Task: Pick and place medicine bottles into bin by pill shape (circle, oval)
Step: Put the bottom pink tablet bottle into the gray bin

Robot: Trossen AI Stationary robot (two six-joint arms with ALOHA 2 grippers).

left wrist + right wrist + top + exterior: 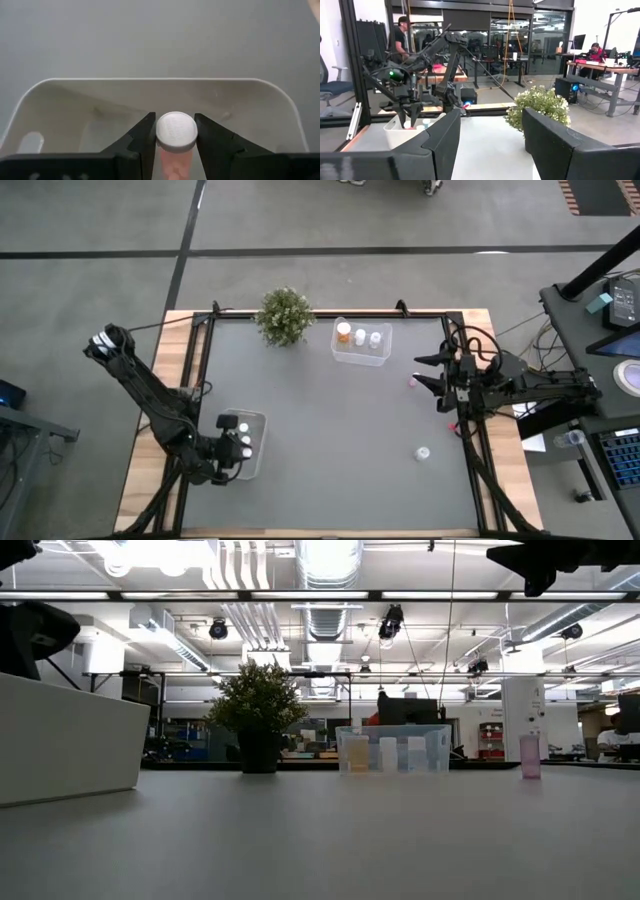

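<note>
Left gripper [174, 137]: clamped on a small white-capped pink bottle [176, 131], held upright over the white rounded bin [55, 102] at the table's near-left.
Bin contents: white-capped bottles [244, 438] already inside.
Right gripper [432, 370]: fingers apart, empty, raised at the table's right edge.
Loose bottles: pink bottle [412, 382] just beside the right gripper; pale white-capped bottle [423, 452] nearer the front.
Clear plastic bin [352, 356]: far side, beside the green bushy plant [284, 315]; holds an orange bottle [344, 333] and two white ones.
Writing: none legible.
Open room: grey table [330, 440] centre bare.
</note>
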